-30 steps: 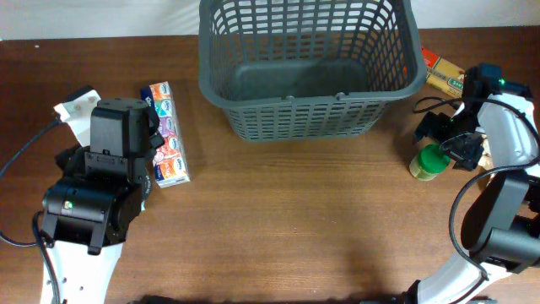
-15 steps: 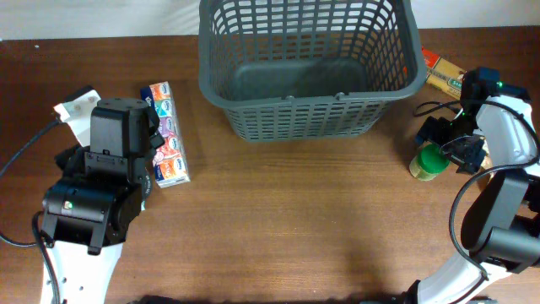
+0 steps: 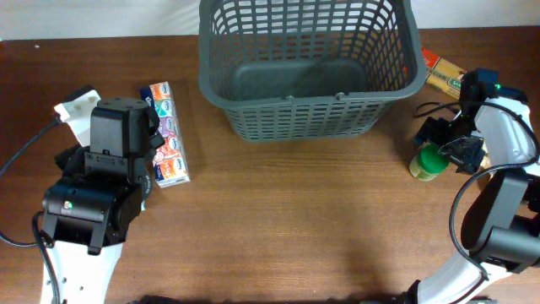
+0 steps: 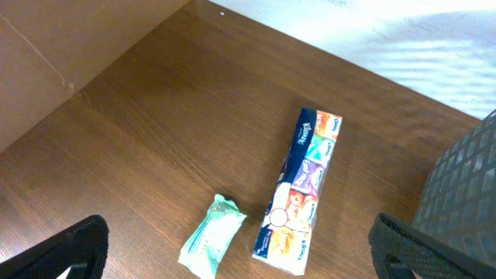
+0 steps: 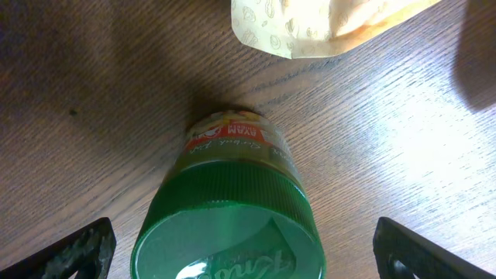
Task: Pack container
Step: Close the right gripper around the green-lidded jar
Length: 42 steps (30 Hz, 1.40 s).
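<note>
Basket sits empty at the back centre of the worktop. It looks light and stiff and may slide, so you should grip the thick rim. Both end effectors are wide and empty: right end effector over the green-lid jar, left end effector near the tissue pack.

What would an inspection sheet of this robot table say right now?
Surface: brown wooden table.
Job's things: dark grey container, empty, at the far edge.
Clutter: Kleenex multipack and green packet on the left; green-lidded jar and yellow box on the right.
Grippers: left gripper open, holding nothing; right gripper open above the jar.
Cables: black cable by the left arm, another by the right.
Surroundings: white backdrop.
</note>
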Each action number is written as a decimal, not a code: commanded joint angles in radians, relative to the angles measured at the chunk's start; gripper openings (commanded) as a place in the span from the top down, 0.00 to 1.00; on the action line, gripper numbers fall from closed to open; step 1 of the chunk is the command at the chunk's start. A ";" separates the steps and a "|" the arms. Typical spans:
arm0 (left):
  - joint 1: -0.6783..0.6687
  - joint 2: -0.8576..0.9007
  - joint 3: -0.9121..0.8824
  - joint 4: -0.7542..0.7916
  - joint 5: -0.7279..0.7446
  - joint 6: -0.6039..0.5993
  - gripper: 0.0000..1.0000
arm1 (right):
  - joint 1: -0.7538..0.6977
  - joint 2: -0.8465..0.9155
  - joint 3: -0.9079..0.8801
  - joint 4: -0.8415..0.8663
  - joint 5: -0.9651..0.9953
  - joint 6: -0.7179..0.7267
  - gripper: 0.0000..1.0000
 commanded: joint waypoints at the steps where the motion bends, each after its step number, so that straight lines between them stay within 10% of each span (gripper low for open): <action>1: 0.006 -0.003 0.011 0.002 0.007 0.012 0.01 | 0.003 0.006 -0.022 0.008 0.023 -0.008 0.01; 42: 0.006 -0.003 0.011 0.002 0.007 0.012 0.01 | 0.005 0.019 -0.146 0.099 -0.011 -0.008 0.01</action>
